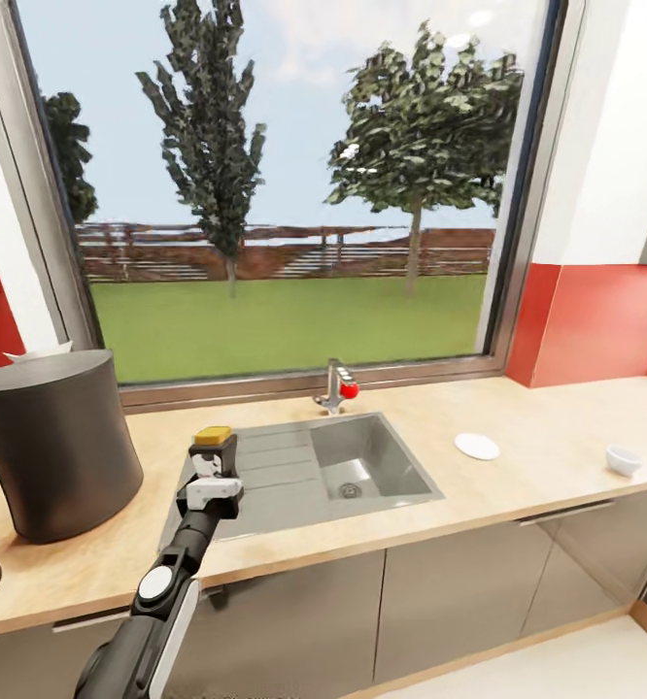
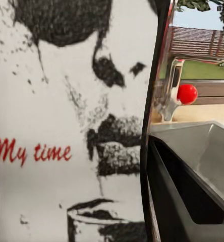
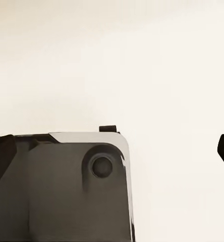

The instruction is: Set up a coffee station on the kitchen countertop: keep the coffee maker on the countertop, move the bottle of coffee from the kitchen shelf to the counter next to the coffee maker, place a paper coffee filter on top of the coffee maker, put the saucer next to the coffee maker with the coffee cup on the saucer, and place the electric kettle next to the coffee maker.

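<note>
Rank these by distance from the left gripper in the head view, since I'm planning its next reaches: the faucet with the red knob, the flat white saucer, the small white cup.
1. Steel faucet with red knob, behind the sink.
2. Flat white saucer, right of the sink.
3. Small white cup, far right.

The left gripper holds the yellow-capped bottle.

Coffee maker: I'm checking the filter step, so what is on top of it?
An off-white paper coffee filter peeks above the coffee maker at its back rim; how it sits is hidden.

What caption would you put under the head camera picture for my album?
Left gripper holds the yellow-capped bottle of coffee over the tan countertop, between the dark coffee maker and the steel sink.
</note>
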`<state>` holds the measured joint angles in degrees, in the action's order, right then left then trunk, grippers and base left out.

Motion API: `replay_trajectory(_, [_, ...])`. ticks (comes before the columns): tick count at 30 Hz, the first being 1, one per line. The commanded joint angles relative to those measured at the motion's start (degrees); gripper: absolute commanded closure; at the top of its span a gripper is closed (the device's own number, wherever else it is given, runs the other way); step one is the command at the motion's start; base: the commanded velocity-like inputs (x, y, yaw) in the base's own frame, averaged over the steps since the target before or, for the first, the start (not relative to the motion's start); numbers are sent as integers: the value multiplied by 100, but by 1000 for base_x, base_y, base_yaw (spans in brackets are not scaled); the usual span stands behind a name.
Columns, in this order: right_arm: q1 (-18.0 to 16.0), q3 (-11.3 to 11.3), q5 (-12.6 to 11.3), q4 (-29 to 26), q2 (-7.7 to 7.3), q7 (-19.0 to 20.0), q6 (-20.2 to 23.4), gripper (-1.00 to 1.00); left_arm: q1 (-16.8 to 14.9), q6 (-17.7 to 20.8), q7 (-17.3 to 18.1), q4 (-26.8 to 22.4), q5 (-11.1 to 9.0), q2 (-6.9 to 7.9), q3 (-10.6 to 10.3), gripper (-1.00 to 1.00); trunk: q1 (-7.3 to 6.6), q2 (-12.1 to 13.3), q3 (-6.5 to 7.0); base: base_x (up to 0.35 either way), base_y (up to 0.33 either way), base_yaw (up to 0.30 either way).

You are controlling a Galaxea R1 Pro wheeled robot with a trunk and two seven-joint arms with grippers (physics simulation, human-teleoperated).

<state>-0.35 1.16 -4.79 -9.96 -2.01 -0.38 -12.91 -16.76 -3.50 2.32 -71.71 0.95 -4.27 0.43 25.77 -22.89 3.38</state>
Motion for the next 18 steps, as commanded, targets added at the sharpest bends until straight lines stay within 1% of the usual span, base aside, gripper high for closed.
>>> replay_trajectory(1, [0,16,-49,3,-1,-1,-19,-100,-3,-18,9,6,15,-4,10,100,2,-4,-5,0,-3,251])
replay_trajectory(6, [0,16,-49,5,-1,-2,-19,-100,-3,-19,-27,1,0,0,43,100,2,-4,-20,0,-1,254])
replay_trajectory(10, [0,16,-48,4,-1,-3,-19,-100,-3,-19,-37,-1,-13,5,145,100,2,-4,-32,0,0,255])
replay_trajectory(15, [0,16,-48,4,-1,-3,-19,-100,-3,-19,-38,5,-3,1,181,100,2,-4,-49,0,0,253])
replay_trajectory(18, [0,16,-48,4,-1,-5,-19,-100,-3,-19,-38,7,6,-2,184,100,2,-4,-54,0,0,125])
